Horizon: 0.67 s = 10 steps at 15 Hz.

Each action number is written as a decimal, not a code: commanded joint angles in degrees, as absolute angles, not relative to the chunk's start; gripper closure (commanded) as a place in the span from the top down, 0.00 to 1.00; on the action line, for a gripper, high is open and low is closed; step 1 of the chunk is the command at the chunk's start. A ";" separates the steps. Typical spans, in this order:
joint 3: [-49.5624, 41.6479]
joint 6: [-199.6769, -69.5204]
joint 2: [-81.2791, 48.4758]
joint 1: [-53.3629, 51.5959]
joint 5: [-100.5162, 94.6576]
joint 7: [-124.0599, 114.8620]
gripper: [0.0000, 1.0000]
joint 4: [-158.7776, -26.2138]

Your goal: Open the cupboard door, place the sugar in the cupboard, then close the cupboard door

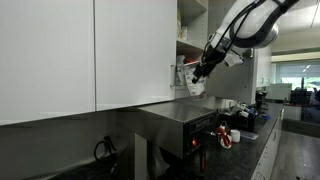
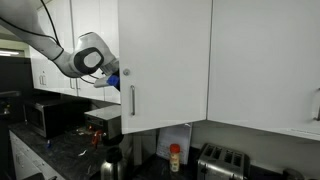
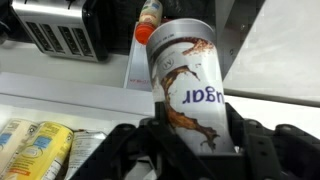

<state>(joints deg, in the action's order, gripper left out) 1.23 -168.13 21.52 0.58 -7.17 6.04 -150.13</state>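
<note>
At the open cupboard (image 1: 186, 42), beside its swung-out cupboard door (image 2: 165, 60), the robot's hand (image 3: 193, 138) grips the sugar (image 3: 185, 75) by its sides, holding it in the air near yellow packages (image 3: 35, 148) on a shelf, a toaster (image 3: 60, 30) below.

Overall light: moderate indoor light, with the white cupboard door (image 2: 165, 60) evenly lit and pale grey.
Source: daylight from the windows (image 1: 300, 75) in an exterior view, slightly blown out.
Shadows: the tabletop (image 2: 60, 158) under the cupboards is dim and its detail muddy.
Wrist view: soft all over; the sugar jar (image 3: 190, 85) is close to the lens and fairly bright, while the pincer (image 3: 195, 150) at the lower edge is dark and blurred.
Sharpness: low everywhere — small things grainy.
</note>
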 commanded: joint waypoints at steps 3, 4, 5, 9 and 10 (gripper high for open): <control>5.33 -169.39 18.58 6.59 -12.53 0.50 0.32 -145.16; 5.71 -169.45 18.43 7.16 -13.10 -0.25 0.32 -144.78; 6.20 -169.43 18.32 7.87 -13.76 -1.08 0.32 -144.36; 7.26 -169.33 17.99 9.68 -15.39 -3.69 0.32 -142.86; 7.44 -169.37 17.92 10.02 -15.64 -4.18 0.32 -142.56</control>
